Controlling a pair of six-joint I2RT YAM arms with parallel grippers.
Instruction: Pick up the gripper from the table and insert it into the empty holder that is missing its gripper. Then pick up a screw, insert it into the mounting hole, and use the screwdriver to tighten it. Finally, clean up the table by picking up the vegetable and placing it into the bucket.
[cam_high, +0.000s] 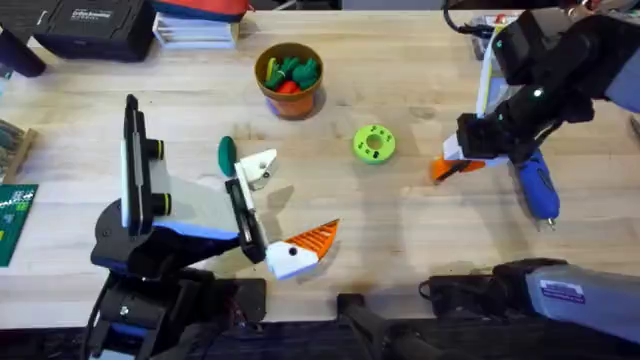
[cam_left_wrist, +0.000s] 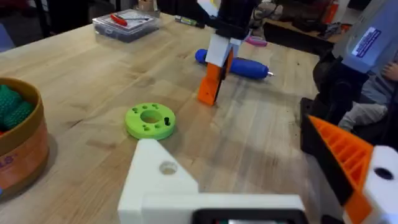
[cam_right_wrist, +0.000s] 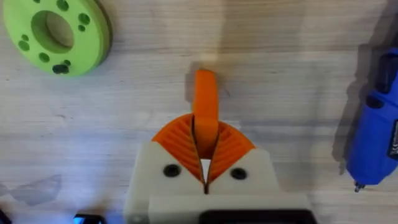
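Your wooden counter (cam_high: 400, 220) carries everything. The left arm's claw (cam_high: 275, 215) lies apart, its white holder (cam_high: 258, 168) missing a pad. Beside the lime disc (cam_high: 374, 143), the right claw (cam_right_wrist: 205, 140) is clamped on the orange gripper (cam_right_wrist: 206, 109). Keep it level approaching the holder.

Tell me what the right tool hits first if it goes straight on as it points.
Likely the bare table: the right tool points down at it, the orange gripper it clamps leading. The lime disc lies aside.
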